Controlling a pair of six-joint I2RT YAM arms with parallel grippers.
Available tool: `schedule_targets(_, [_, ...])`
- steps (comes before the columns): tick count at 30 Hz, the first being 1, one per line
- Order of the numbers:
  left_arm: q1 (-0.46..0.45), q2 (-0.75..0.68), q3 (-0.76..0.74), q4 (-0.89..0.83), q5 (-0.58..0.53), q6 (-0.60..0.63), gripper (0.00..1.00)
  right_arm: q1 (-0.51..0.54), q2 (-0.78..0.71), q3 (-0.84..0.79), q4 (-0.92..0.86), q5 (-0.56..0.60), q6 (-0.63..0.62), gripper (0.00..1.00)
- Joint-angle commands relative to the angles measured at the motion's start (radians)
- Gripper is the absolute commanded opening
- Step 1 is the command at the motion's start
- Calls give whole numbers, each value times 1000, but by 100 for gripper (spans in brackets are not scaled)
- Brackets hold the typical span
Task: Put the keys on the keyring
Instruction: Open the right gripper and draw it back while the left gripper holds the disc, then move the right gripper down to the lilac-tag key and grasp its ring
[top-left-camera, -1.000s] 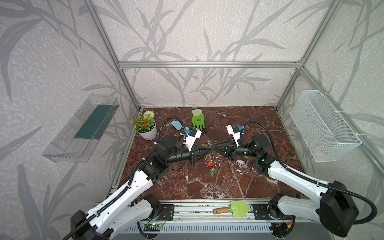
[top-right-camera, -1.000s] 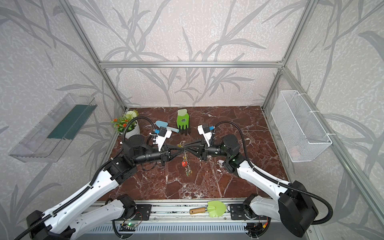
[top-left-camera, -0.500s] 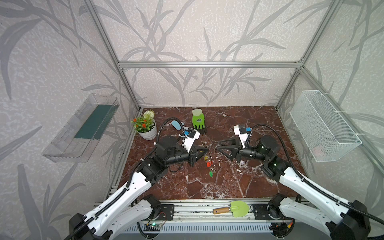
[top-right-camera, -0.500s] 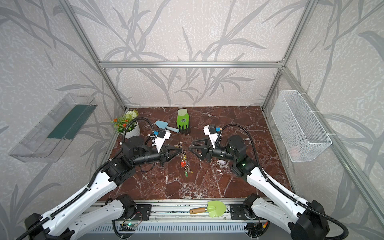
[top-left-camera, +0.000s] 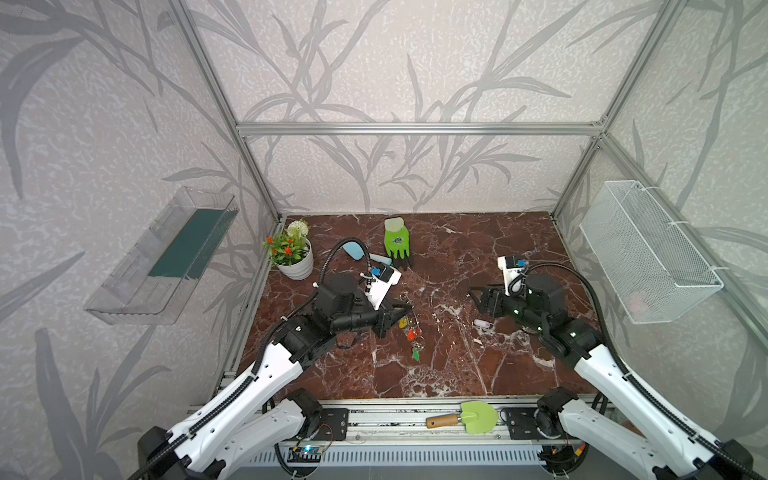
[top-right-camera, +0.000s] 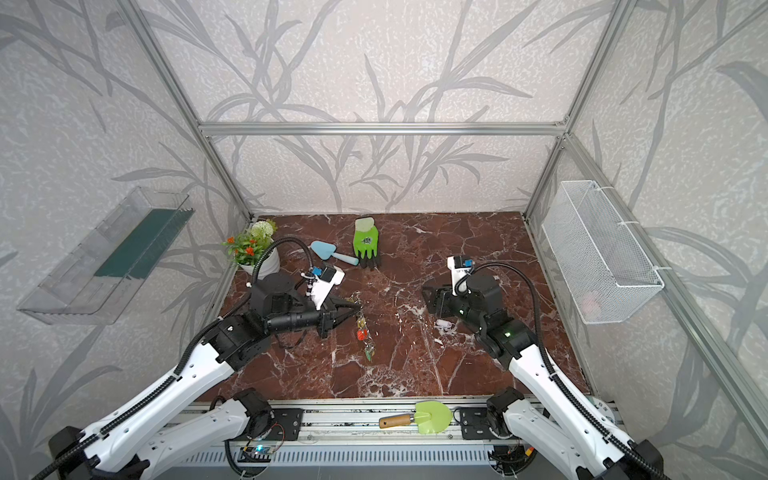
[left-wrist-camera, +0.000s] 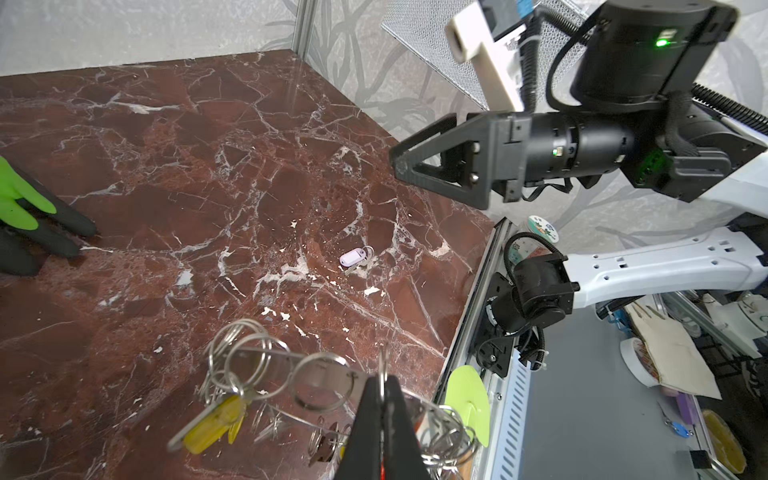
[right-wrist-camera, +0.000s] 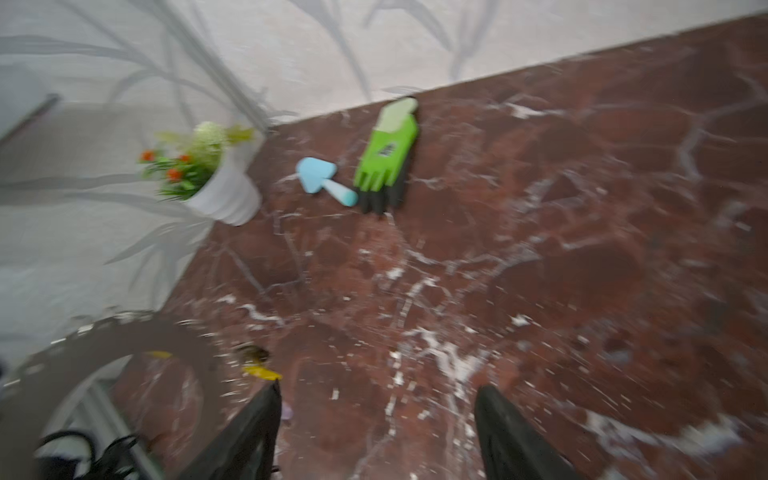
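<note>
Left gripper (left-wrist-camera: 383, 399) clamps the keyring (right-wrist-camera: 178, 336) in front of the green glove (top-left-camera: 397, 245), with yellow, red and green keys (top-left-camera: 411, 333) dangling. Right gripper (right-wrist-camera: 376, 392) gapes empty, and the lilac key (left-wrist-camera: 351, 256) lies on the table (top-left-camera: 457, 365), front-right of the glove.

you face a red-brown marble table (top-right-camera: 415, 257) veined white, filling frame centre; a lime-green and black glove (top-right-camera: 365, 243) at upper centre beside a pale blue trowel (top-right-camera: 328, 250); lilac key tag (left-wrist-camera: 352, 256), yellow key tag (left-wrist-camera: 214, 424), grey keyring (right-wrist-camera: 124, 334); grey leaf-print walls (top-right-camera: 374, 62).
</note>
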Motion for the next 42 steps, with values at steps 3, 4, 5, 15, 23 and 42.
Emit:
schedule_targets(3, [2,-15,17,17,16,39,0,-118,59,-123,-158,48,16,74])
schedule_targets(4, [3,-17,14,16,13,39,0,-129,85,-142,-133,41,16,74])
schedule_targets(5, [3,-19,13,16,14,38,0,-137,102,-159,-106,33,16,74])
schedule_targets(15, [3,-55,5,14,12,38,0,-198,304,-229,129,-55,180,67])
schedule_targets(23, [3,-50,7,18,18,38,0,-230,367,-259,210,-121,223,55])
schedule_targets(42, [3,-52,5,21,22,37,0,-237,359,-290,250,-210,223,31])
